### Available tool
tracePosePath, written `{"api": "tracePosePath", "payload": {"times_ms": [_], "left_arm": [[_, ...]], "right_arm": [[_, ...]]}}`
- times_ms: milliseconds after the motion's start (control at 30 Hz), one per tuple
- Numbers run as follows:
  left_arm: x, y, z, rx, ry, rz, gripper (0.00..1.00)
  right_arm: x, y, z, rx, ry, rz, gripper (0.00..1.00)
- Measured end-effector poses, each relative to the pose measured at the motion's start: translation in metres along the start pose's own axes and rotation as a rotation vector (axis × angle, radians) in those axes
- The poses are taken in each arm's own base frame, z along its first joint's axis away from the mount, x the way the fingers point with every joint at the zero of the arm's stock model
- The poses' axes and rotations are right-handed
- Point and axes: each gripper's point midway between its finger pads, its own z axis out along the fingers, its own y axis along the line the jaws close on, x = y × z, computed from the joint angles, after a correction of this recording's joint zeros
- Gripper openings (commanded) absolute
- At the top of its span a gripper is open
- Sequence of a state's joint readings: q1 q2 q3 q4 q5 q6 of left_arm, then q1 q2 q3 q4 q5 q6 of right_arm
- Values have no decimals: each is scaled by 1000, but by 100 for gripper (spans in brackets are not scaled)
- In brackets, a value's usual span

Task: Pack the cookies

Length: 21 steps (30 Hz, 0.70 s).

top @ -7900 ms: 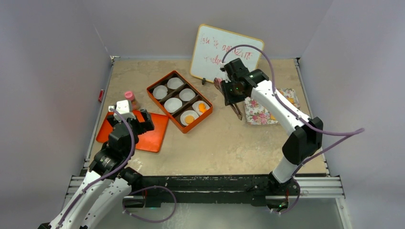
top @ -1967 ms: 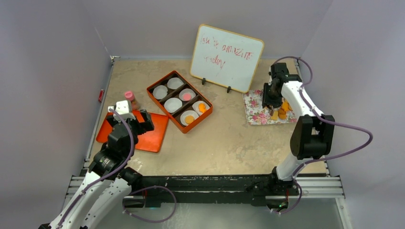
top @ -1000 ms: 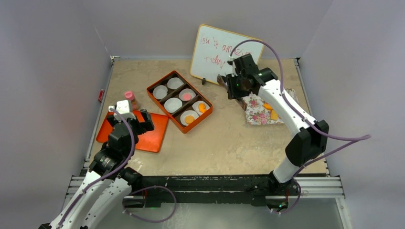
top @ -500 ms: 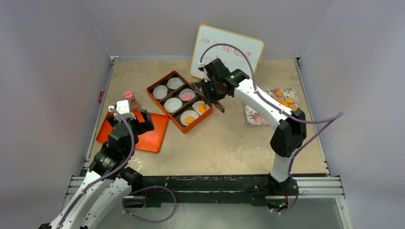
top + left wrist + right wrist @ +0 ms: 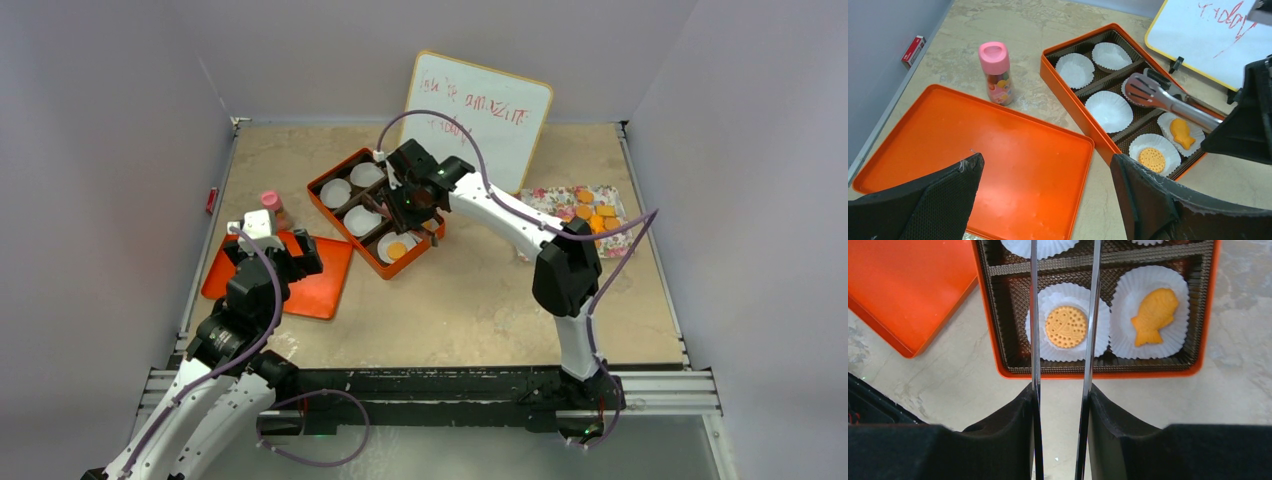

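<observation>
**Q:** Which step does the figure show?

**A:** Delivery to the box, as judged. The right gripper is clamped on a pair of tongs. Their tips stand over the middle row of the orange box. Whether a cookie sits between the tips cannot be told: the right wrist view cuts them off, and the left wrist view shows them only side-on.

**Q:** Where are the cookies?

**A:** Two lie in the box's near row, each in a paper cup: a round cookie and a fish-shaped cookie. The remaining cookies lie on the floral plate, well apart to the right.

**Q:** And the other arm?

**A:** The left gripper hangs with its jaws wide apart and empty over the flat orange lid beside the box.

**Q:** What does the next move call for?

**A:** If the tongs are loaded, lower the tips into an empty cup and ease the squeeze, without snagging paper or dividers. If not, return to the plate.
</observation>
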State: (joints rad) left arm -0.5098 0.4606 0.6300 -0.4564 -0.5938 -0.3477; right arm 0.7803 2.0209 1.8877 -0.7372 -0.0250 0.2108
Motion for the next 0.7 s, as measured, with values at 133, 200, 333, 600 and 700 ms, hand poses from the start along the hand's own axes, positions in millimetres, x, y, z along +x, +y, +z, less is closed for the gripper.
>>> {"api": "tracePosePath", "payload": {"times_ms": [133,200,333,600,700], "left_arm": [[0,0,0,0,0,0,97],[0,0,0,0,-1,-1,97],[0,0,0,0,-1,-1,97],[0,1,0,-5,-1,-2,97],[0,1,0,-5,-2,-2,97]], "right_arm": [[2,12,15,-28,23,-11,26],[2,16,23,-35,27,-14,26],[4,22,34,-52,43,-20,26],[10,26,48,-58,70,-22,29],[11,27,48,-60,71,-24,32]]}}
